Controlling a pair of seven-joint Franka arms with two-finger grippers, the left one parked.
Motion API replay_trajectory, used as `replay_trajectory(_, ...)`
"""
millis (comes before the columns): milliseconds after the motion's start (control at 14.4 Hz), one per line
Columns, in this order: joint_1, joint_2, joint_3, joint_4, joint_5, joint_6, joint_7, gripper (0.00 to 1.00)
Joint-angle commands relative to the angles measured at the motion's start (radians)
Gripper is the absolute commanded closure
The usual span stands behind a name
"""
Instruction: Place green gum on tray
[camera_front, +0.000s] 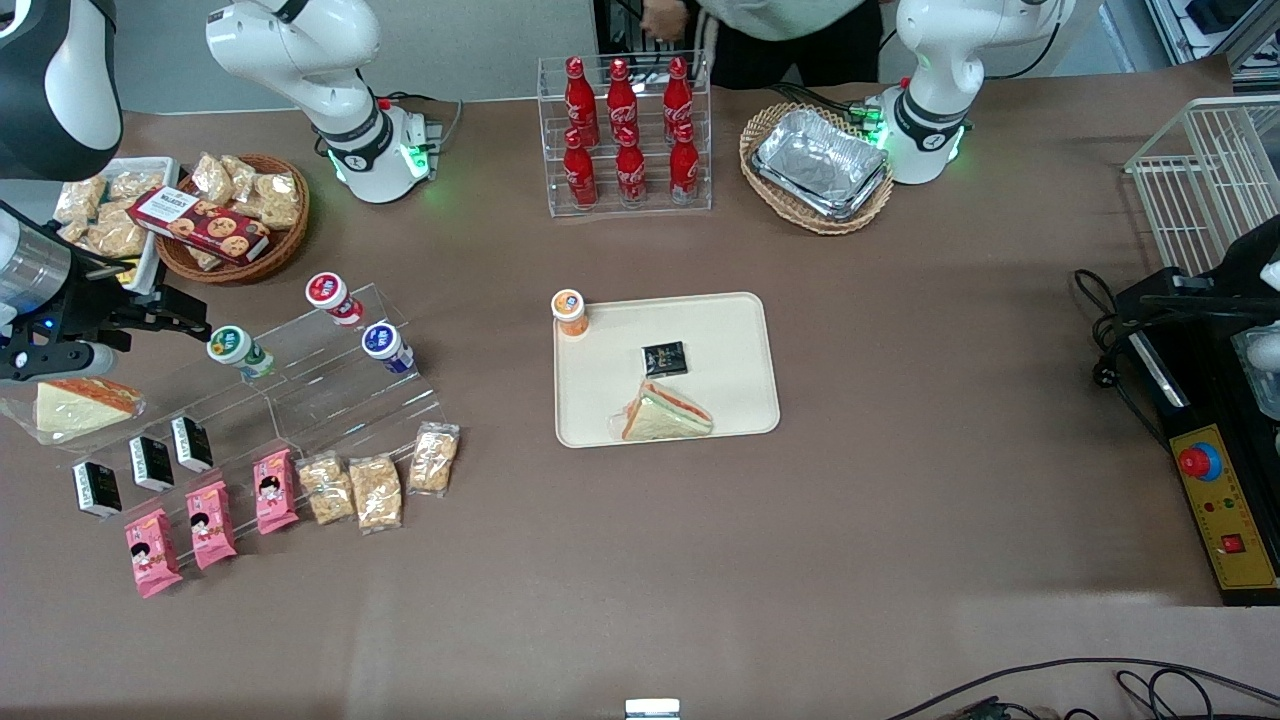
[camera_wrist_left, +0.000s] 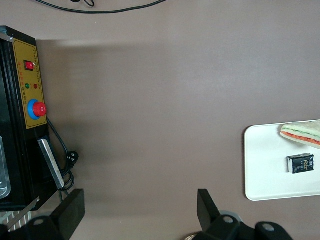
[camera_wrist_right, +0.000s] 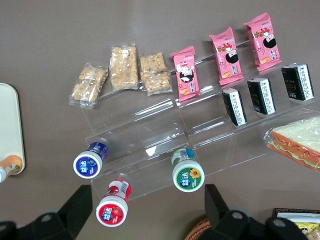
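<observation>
A: Starting nearest the front camera, what lies on the table (camera_front: 900, 500)?

B: Pink snack packs (camera_front: 205, 523) and clear cracker bags (camera_front: 376, 490) in a row, toward the working arm's end. Just above them a clear stepped stand (camera_front: 300, 400) carries three small black boxes (camera_front: 150, 462) on a low step.

A: And the tray?

B: The tray (camera_front: 740, 390) sits mid-table, holding a wrapped sandwich (camera_front: 665, 415), a small black packet (camera_front: 665, 357), and an orange-lidded bottle (camera_front: 570, 311) at one corner.

A: Where is the green gum?

B: The green gum (camera_front: 238, 349) rests on an upper step of the stand, well apart from the tray. A blue-lidded bottle (camera_front: 387, 347) and a red-lidded bottle (camera_front: 333, 297) share that stand.

A: The pincer?

B: The pincer (camera_front: 170, 315) hovers high above the table, spread wide, with nothing between its fingers. Farther off stand a rack of red bottles (camera_front: 627, 135) and a wicker basket of foil trays (camera_front: 818, 165).
</observation>
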Motion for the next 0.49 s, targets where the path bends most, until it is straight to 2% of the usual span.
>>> replay_trajectory(0,0.002,-0.012,0.003,0.005,-0.005,-0.019,-0.002,0.0)
replay_trajectory(417,0.002,-0.01,0.003,0.008,-0.004,-0.019,-0.002,0.0)
